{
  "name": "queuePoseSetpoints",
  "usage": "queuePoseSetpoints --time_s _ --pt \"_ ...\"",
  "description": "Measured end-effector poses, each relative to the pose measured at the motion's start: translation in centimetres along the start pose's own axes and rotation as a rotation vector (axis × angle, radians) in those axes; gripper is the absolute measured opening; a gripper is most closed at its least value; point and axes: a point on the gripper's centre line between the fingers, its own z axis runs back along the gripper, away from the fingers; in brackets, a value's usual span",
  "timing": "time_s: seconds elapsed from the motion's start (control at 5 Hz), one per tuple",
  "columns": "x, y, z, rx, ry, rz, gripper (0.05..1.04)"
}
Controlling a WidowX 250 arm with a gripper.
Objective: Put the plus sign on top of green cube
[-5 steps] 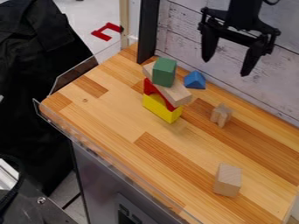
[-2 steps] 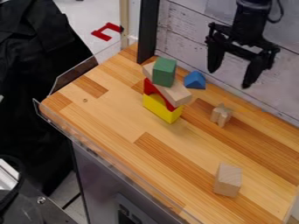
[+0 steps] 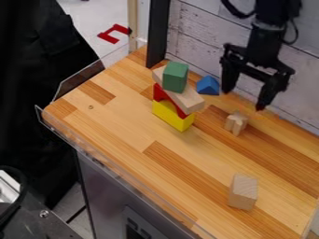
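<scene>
Open claw to the right of the green cube, plus sign on the table

You have a black gripper (image 3: 244,100) to the right of the green cube (image 3: 176,77) in the camera view, pointing downward with its two fingers spread wide. Your plus sign (image 3: 236,123), a small piece of pale wood, stands on the wooden table (image 3: 118,121), lower than the green cube and to its right. The green cube tops a stack: directly beneath it is a tan plank (image 3: 187,100), set at an angle; under that, a red arch (image 3: 157,92); at the bottom, a yellow block (image 3: 173,116). Just to the right of the green cube in your view, a blue block (image 3: 207,86) with sloping sides sits on the table. Well below and to the right of the green cube, you have a pale wooden block (image 3: 243,192) on the tabletop.
</scene>
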Motion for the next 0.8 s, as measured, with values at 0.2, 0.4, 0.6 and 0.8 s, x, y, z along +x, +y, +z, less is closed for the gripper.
queuePoseSetpoints --time_s 0.2,0.4,0.6,0.8 --pt "0.1 0.1 -0.6 -0.009 0.026 0.005 1.001" --pt "0.4 -0.1 -1.7 -0.024 0.058 0.003 1.001" --pt "0.4 0.1 -1.8 -0.02 0.064 0.012 1.001" --pt "0.3 0.4 -2.4 -0.019 0.08 0.023 1.001"
